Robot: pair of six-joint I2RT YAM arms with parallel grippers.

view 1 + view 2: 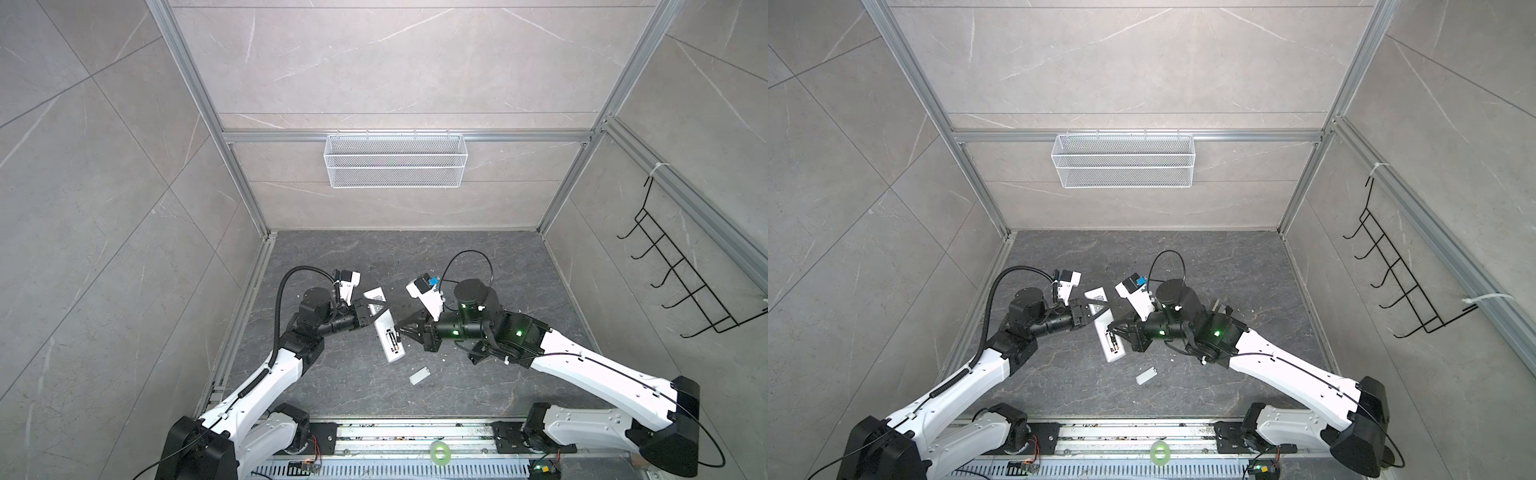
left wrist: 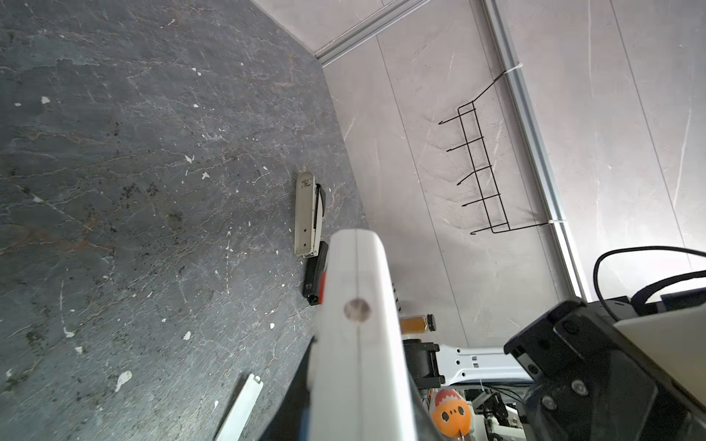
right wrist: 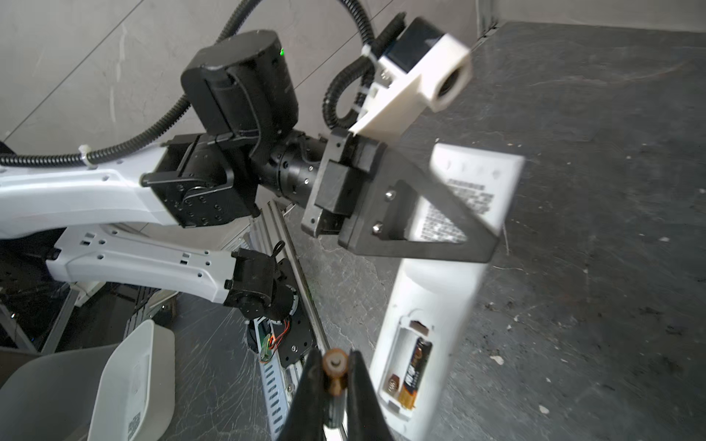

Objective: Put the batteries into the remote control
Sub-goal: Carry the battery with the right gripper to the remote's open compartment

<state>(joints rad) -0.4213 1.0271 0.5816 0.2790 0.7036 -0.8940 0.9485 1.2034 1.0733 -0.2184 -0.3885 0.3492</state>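
Note:
The remote control (image 1: 384, 332) (image 1: 1106, 332) (image 3: 431, 305) is held off the floor, plain white back up, with its battery bay uncovered. My left gripper (image 1: 376, 315) (image 1: 1100, 313) is shut on its label end; in the left wrist view the remote (image 2: 359, 324) hides the jaws. One of the batteries (image 3: 416, 376) lies in the bay, dark with a gold end. My right gripper (image 3: 336, 353) (image 1: 400, 330) (image 1: 1109, 330) is shut on the other battery (image 3: 335, 366), right beside the open bay.
The loose white cover (image 1: 418, 376) (image 1: 1146, 376) (image 2: 240, 410) lies on the dark floor in front of the remote. A silver stapler (image 2: 305, 214) lies near the right wall. A mesh basket (image 1: 395, 160) and a black hook rack (image 1: 681, 282) hang on the walls.

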